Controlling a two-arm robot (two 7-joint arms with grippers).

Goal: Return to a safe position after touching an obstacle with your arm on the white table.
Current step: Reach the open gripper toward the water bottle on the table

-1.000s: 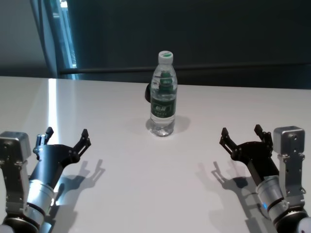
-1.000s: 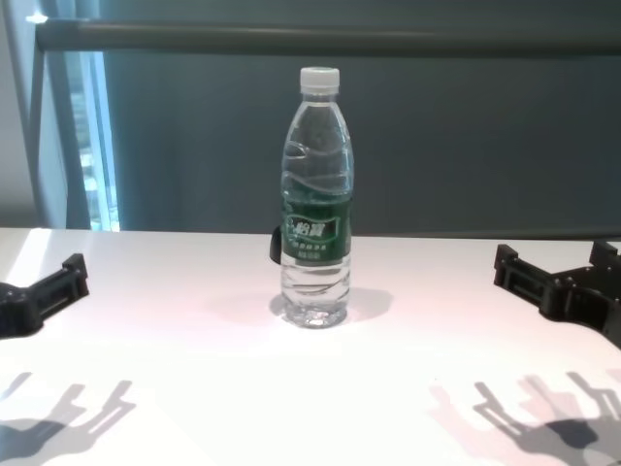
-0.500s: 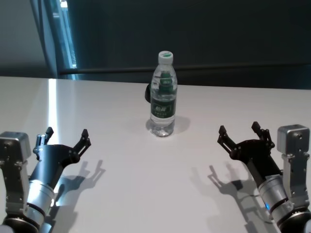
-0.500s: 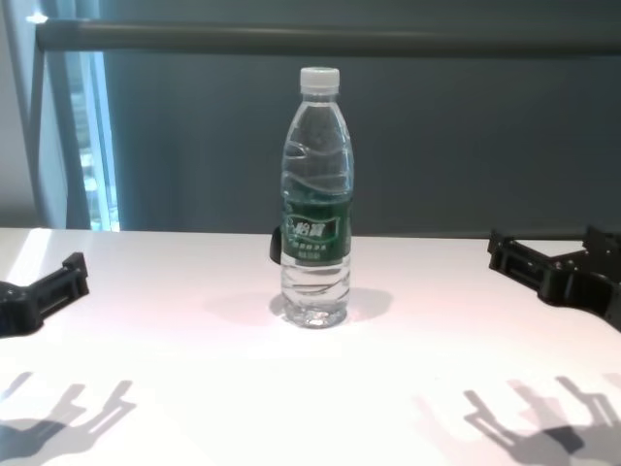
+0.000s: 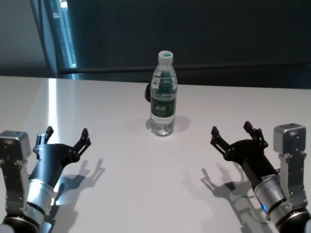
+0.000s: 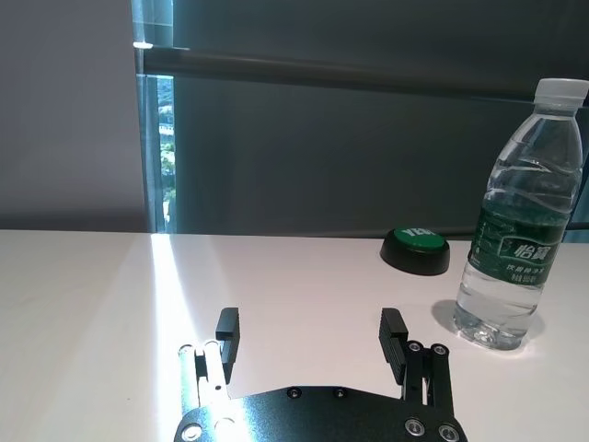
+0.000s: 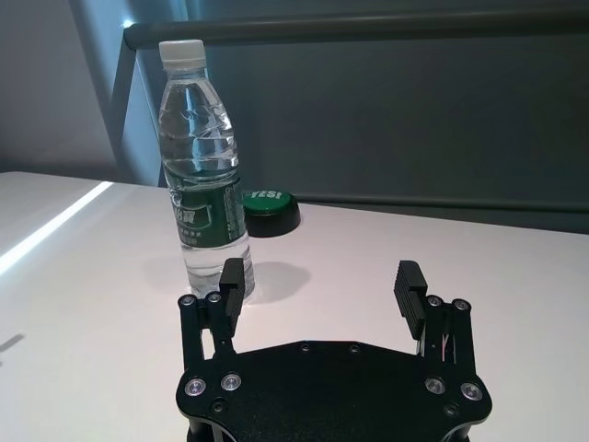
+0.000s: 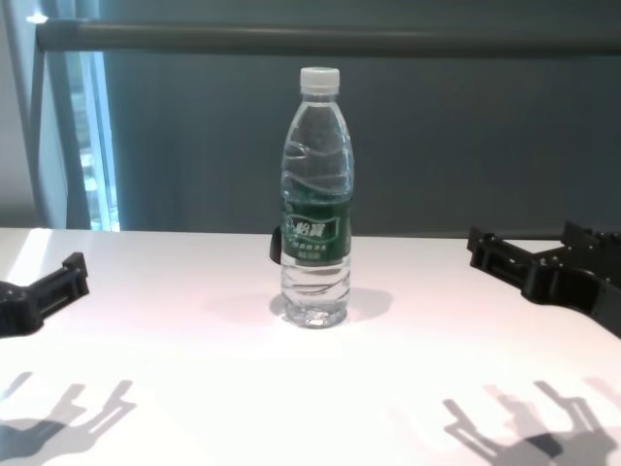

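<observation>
A clear water bottle [image 5: 163, 93] stands upright mid-worktop [image 5: 116, 160], apart from both wide-open, empty tools, left tool [image 5: 66, 138] parked, right tool [image 5: 237, 136] likely approaching for arm contact.

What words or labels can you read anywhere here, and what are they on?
"TEST": white letters on the green button behind the bottle, seen in the right wrist view; the reading is uncertain.
White lettering on the bottle's green label: too blurred to read.
No other text shows.
</observation>
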